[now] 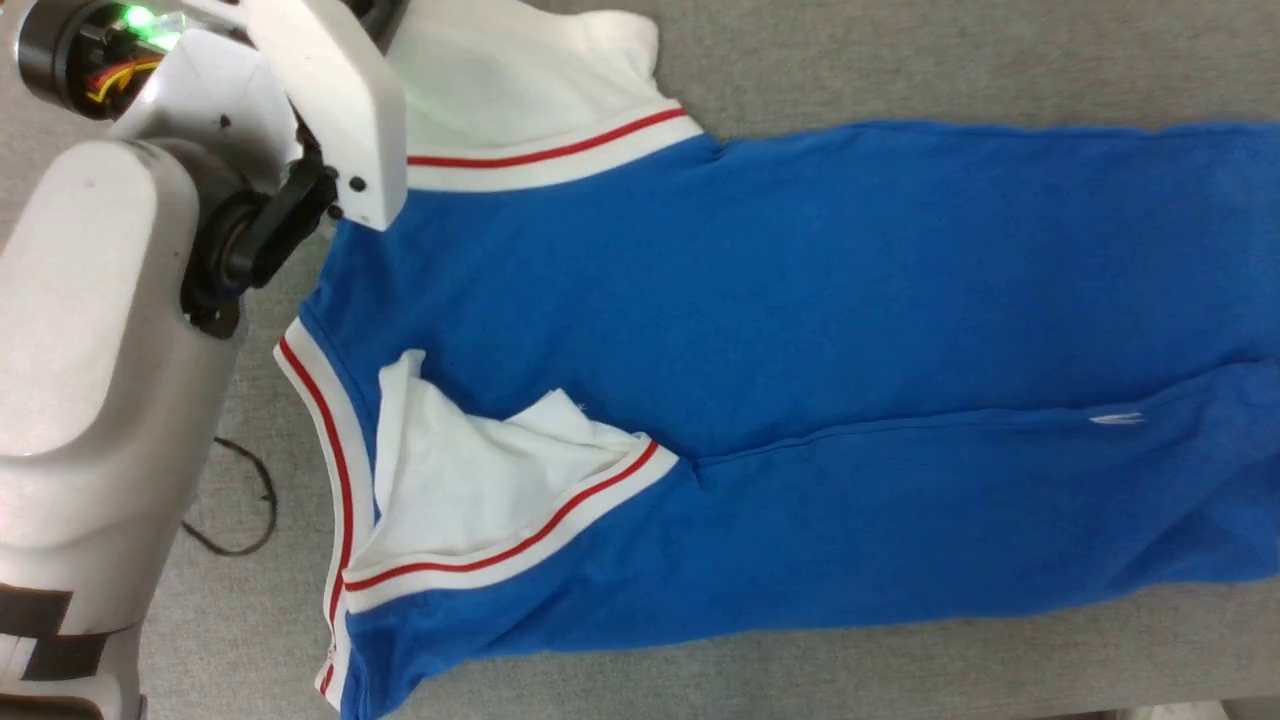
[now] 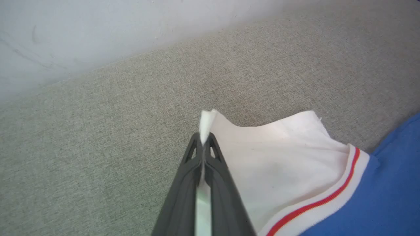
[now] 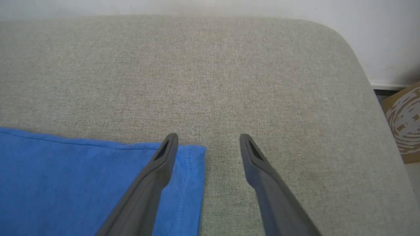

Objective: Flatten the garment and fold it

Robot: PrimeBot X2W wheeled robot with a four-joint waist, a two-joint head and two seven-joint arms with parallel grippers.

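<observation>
The shirt (image 1: 800, 300) lies spread on a grey pad (image 1: 900, 60), its blue body facing up with no print in sight and a long crease running along it.

The left gripper (image 2: 204, 137) is pressed together on the edge of a white sleeve (image 2: 279, 157). A tip of white cloth sticks out just past its fingertips. The rest of that sleeve fans out to the gripper's right in its own view, down to the red-and-white trim, with the blue body beyond. Ahead of this gripper is bare pad, then a pale wall (image 2: 98, 29). The other sleeve (image 1: 470, 490) lies rumpled and turned in over the blue body, across the neckline from the pinched one.

The right gripper (image 3: 208, 137) is spread wide at the shirt's far corner. The finger on the left of its view sits over the blue hem corner, and the other is over bare pad. The second does not touch the cloth; whether the first does cannot be told. Ahead of it the pad runs bare to a rounded corner. Off to its right, past the pad's edge, stands a box (image 3: 405, 124).

In the head view the left arm (image 1: 90, 400) covers part of the pinched sleeve, and a dark cord (image 1: 240, 500) lies on the pad just beside it.
</observation>
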